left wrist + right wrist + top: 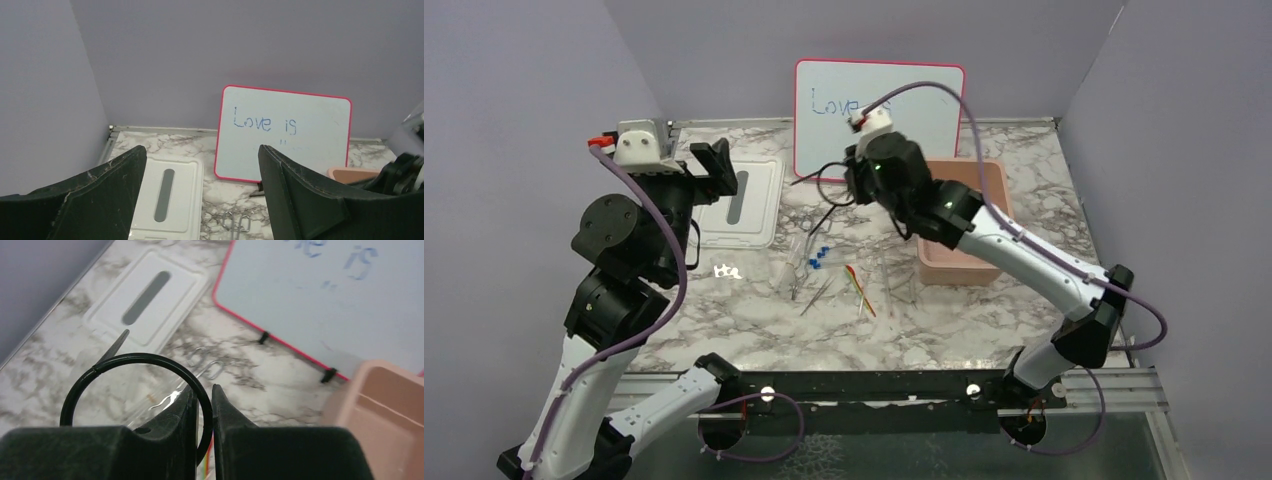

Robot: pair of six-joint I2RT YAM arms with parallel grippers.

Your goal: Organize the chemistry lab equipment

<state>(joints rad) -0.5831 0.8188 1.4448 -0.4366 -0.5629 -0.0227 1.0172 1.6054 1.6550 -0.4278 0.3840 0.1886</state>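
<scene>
Left gripper (201, 152) raised near white lid (742, 203), fingers apart, empty; right gripper (202, 390) clamped across black wire ring (135, 356), aloft left of pink tub (984, 175): light, stiff, thin slick wire, likely to pivot in a one-point pinch.

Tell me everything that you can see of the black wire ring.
The black wire ring is a thin, round hoop of dark wire, probably metal, with a small joint on its left arc. The right gripper is closed on its right side and holds it raised above the marble table, near the pink tub. Nothing else touches it.
</scene>
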